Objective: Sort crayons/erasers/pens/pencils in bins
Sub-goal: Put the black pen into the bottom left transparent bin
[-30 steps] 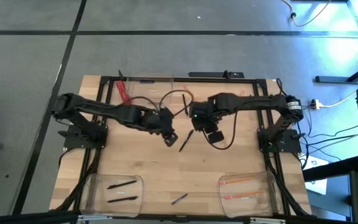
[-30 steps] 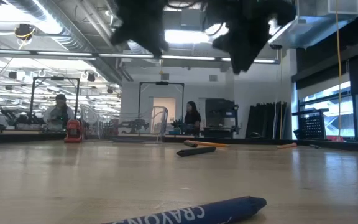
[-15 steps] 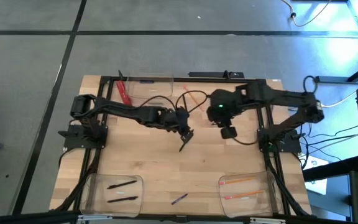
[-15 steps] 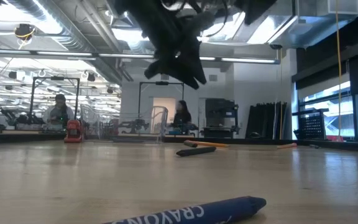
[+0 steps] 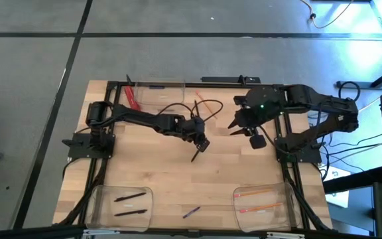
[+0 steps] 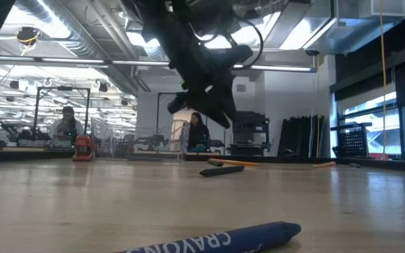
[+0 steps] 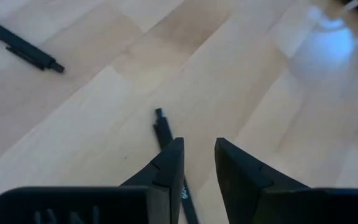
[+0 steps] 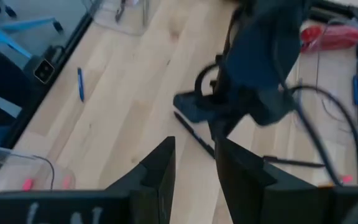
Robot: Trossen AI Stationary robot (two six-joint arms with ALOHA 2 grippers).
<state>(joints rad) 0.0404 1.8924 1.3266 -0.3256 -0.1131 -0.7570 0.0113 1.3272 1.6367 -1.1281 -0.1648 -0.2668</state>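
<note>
High view: left gripper point(image 5: 203, 143) now over the loose pen point(image 5: 195, 155) mid-table, having swung in from its own side; fingers slightly parted, holding nothing. Right gripper point(image 5: 233, 124) pulled back beyond that pen, fingers slightly parted, empty. Pickup likely next.
</note>
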